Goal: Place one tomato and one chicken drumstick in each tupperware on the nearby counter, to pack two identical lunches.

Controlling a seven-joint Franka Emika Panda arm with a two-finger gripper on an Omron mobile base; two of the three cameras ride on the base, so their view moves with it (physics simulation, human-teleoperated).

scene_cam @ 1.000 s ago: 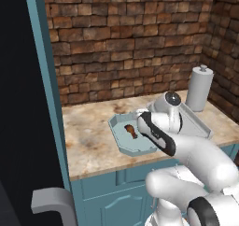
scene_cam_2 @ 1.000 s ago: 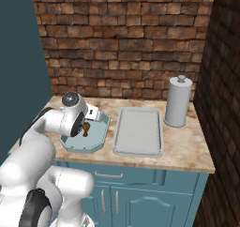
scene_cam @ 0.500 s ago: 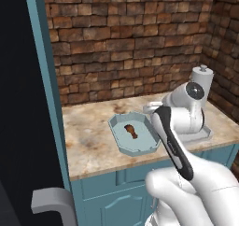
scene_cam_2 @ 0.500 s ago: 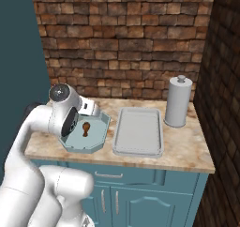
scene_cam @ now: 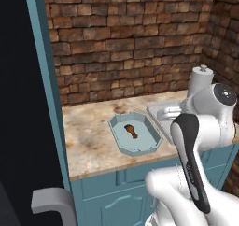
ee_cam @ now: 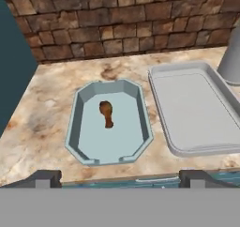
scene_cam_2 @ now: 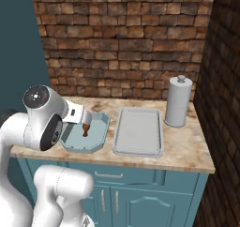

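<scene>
A: Where's the chicken drumstick (ee_cam: pixel 106 113)?

B: Lying flat in the left tupperware (ee_cam: pixel 82 147) on the counter (ee_cam: pixel 42 127), nearer its back wall. In the hand view its long axis runs front to back, fat end toward the brick wall (ee_cam: pixel 117 19), thin bone end toward the counter's front edge.

A: And the other tray?

B: The right tupperware (ee_cam: pixel 197 109) sits just beside it, next to a grey canister (scene_cam_2: pixel 178 102).

A: The gripper (ee_cam: pixel 119 178)?

B: Spread wide, holding nothing, back over the counter's front edge.
</scene>
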